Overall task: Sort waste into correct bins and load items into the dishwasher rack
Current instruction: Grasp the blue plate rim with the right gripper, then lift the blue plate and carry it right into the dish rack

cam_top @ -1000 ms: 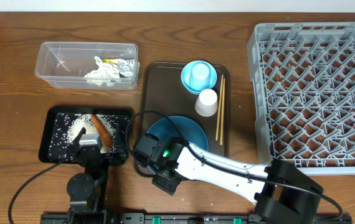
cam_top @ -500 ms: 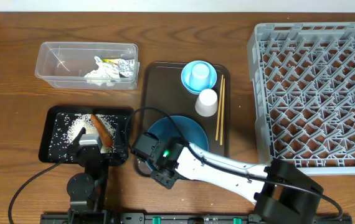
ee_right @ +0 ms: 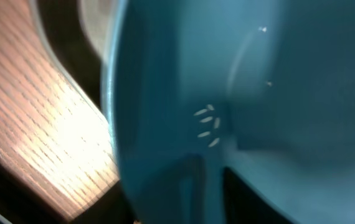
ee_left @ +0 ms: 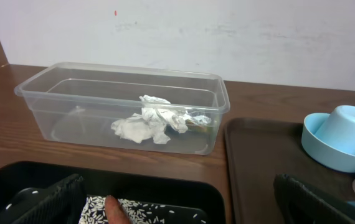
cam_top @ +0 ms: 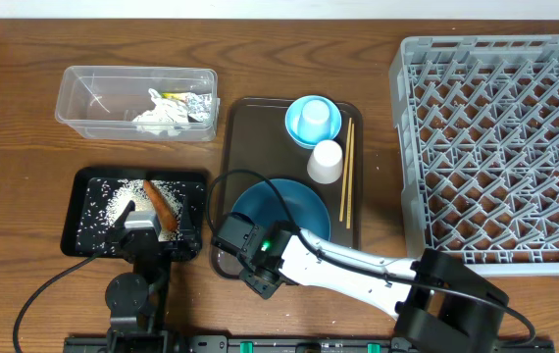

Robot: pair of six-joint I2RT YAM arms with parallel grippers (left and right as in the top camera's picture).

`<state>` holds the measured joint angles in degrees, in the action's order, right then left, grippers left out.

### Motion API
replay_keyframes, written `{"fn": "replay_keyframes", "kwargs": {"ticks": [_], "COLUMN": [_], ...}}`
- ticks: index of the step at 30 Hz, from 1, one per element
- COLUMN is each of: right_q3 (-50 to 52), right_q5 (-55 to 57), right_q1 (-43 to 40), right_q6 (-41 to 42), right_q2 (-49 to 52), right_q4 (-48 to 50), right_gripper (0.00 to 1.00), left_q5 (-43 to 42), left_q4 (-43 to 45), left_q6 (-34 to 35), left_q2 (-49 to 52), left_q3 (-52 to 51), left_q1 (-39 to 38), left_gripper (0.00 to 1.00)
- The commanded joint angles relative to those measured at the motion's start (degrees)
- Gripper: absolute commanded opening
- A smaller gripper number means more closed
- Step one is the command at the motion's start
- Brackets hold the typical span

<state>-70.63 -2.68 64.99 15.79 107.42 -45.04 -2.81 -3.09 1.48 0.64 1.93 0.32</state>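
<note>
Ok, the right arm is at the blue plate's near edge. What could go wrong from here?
1. A few rice grains lie on the plate; tilting it may scatter them on the serving tray or carry them into the rack.
2. The white cup and chopsticks lie close beside the plate; a slide or swing could knock them.

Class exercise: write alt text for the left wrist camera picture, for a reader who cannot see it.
A clear plastic tub on a wooden table holds crumpled white tissue and a foil wrapper. Right of it, a light-blue bowl sits on a brown tray.
</note>
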Motion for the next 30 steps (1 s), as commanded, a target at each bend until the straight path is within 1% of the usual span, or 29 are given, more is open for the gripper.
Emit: {"fn": "replay_keyframes", "kwargs": {"ticks": [1,3,4,7,8,9,15,22,27,30], "right_q3": [0.3,0.0,-0.3,-1.8,-2.3,-2.9,-5.3,-6.6,-6.6,-6.6], "right_q5": [1.2,1.2,1.2,1.2,1.1,1.1,0.5,-4.5,-8.3,-16.2], "right_q1": [-0.6,-0.7,-0.9,-1.8,-2.1,-2.5,-4.9,-11.1,-21.0,-30.2], "right_q6": [0.9,1.0,1.0,0.9,0.9,0.9,0.8,-1.8,-2.9,-5.9], "right_q2": [0.5,0.3,0.0,-1.1,-1.6,-2.1,-7.2,-19.3,-30.7,-38.2], "right_q4": [0.8,1.1,1.1,0.7,0.5,0.3,-0.2,0.0,0.6,2.2], "right_gripper": [0.3,0.32,0.31,0.15,0.07,0.01,0.01,0.01,0.01,0.01], "left_q5": [0.7,0.7,0.7,0.7,0.7,0.7,0.7,0.7,0.7,0.7], "left_q4": [-0.9,-0.9,-0.9,-0.9,-0.9,-0.9,-0.9,-0.9,-0.9,-0.9], "left_q6": [0.1,0.1,0.1,0.1,0.1,0.1,0.1,0.1,0.1,0.1], "left_q2": [-0.4,-0.4,-0.4,-0.4,-0.4,-0.4,-0.4,-0.4,-0.4,-0.4], "left_q3": [-1.6,-1.6,-1.6,-1.6,-1.6,-1.6,-1.6,-1.6,-1.6,-1.6], "left_q1": [0.3,0.3,0.3,0.3,0.3,0.3,0.3,0.3,0.3,0.3], "left_gripper": [0.98,0.98,0.98,0.98,0.98,0.98,0.98,0.98,0.98,0.98]}}
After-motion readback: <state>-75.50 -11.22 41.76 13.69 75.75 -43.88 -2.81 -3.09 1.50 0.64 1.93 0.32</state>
